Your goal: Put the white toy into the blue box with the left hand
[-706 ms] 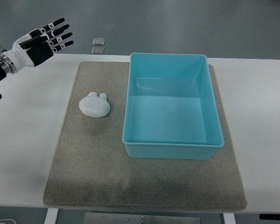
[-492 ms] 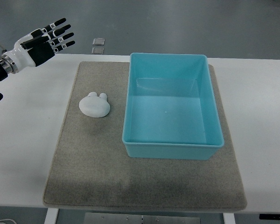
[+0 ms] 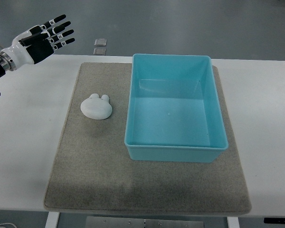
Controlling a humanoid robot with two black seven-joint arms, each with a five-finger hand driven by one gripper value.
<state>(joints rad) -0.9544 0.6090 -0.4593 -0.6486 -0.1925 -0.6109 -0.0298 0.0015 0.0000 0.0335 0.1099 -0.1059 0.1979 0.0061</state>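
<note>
The left hand (image 3: pixel 38 40) has drifted slightly up toward 10 o'clock, fingers (image 3: pixel 57 32) spread wide and empty; the white toy (image 3: pixel 97 107) lies ungrasped on the mat (image 3: pixel 85 166), at 9 o'clock of the blue box (image 3: pixel 173 153).

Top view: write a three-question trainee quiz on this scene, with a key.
1. True or false: the white toy lies inside the blue box.
2. Which is the left robot hand doing? A) gripping the toy B) open, far-left, above the table C) resting in the box
3. Fill in: toy and box both sit on a grey ____.

Key: 1 false; 2 B; 3 mat.
</note>
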